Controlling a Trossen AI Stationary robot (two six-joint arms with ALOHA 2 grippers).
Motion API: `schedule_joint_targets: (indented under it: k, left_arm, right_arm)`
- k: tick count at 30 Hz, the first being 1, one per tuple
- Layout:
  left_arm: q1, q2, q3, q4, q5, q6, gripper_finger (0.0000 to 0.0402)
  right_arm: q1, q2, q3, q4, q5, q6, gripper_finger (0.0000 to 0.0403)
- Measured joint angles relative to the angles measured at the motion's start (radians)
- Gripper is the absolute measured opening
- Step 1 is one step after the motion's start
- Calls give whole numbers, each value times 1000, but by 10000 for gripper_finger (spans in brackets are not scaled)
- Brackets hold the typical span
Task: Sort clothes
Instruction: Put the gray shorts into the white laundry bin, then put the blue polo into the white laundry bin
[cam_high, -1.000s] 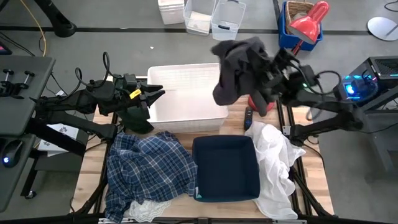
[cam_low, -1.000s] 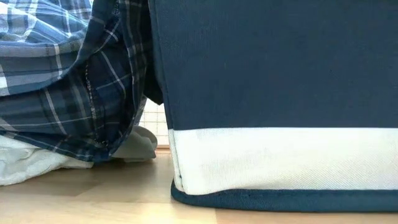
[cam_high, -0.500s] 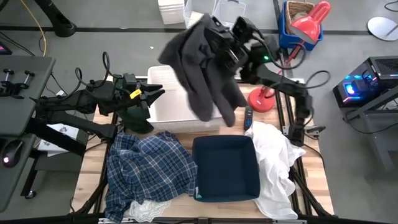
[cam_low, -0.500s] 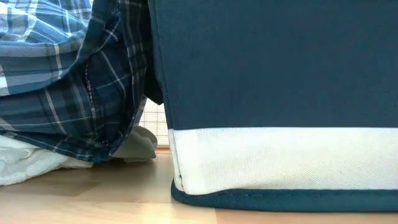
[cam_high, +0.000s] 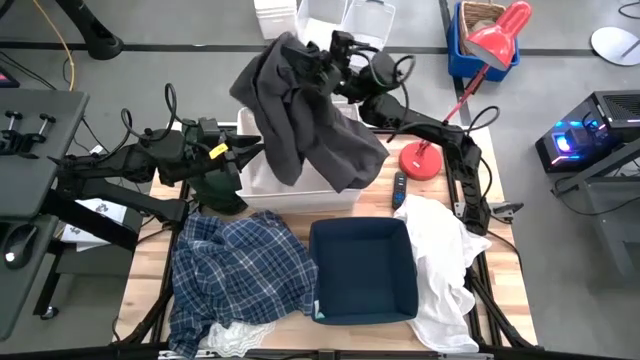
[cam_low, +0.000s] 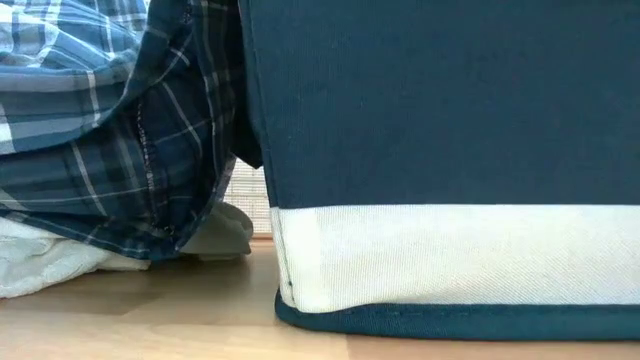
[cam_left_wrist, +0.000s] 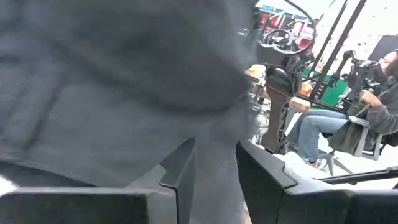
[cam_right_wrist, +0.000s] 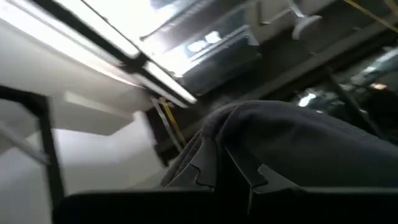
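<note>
My right gripper (cam_high: 318, 62) is raised above the far side of the white plastic bin (cam_high: 256, 172) and is shut on a dark grey garment (cam_high: 300, 120), which spreads out over the bin. My left gripper (cam_high: 252, 150) is open and empty at the bin's left edge, with the grey garment in front of it (cam_left_wrist: 124, 87). A dark green garment (cam_high: 220, 188) lies in a heap under it beside the bin. A blue-and-white plaid shirt (cam_high: 235, 270) lies at the near left, partly over a white garment (cam_high: 235, 340). Another white garment (cam_high: 440, 250) lies to the right of the navy fabric bin (cam_high: 362, 270). My right gripper pinches a bunched upper part of the dark grey garment (cam_right_wrist: 249, 137) between its two fingers, several layers. The fingers tip upward, toward the ceiling. The garment drapes from the gripper and hangs down over the white bin; I cannot tell whether its lower end touches the bin.
A red desk lamp stands with its base (cam_high: 422, 160) at the far right of the table. A small dark object (cam_high: 400, 188) lies near it. Clear plastic boxes (cam_high: 340, 25) stand beyond the far edge. A seated person (cam_left_wrist: 373, 106) shows in the room. The navy bin (cam_low: 440, 150) fills the middle and right of the low view.
My right gripper has swung from over the bin's right end toward the table's far left, carrying the dark grey garment. The garment has swung out with it and now spreads over the white bin.
</note>
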Motion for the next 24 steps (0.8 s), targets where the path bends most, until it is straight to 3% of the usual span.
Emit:
schedule_joint_targets:
  k: [5, 10, 15, 19, 24]
  left_arm:
    - [0, 0, 0, -1, 0, 0, 106]
    - [0, 0, 0, -4, 0, 0, 106]
    - [0, 0, 0, -6, 0, 1, 106]
    - [0, 0, 0, -6, 0, 17, 106]
    - [0, 0, 0, -6, 0, 17, 106]
  right_arm:
    - [-13, -3, -51, -249, -19, 2, 1]
    - [2, -1, -55, -598, -64, -140, 26]
    - [10, -36, -52, -978, -61, -340, 74]
    - [16, -63, -52, -1268, 21, -490, 122]
    - [46, -99, -52, -1528, 67, -612, 180]
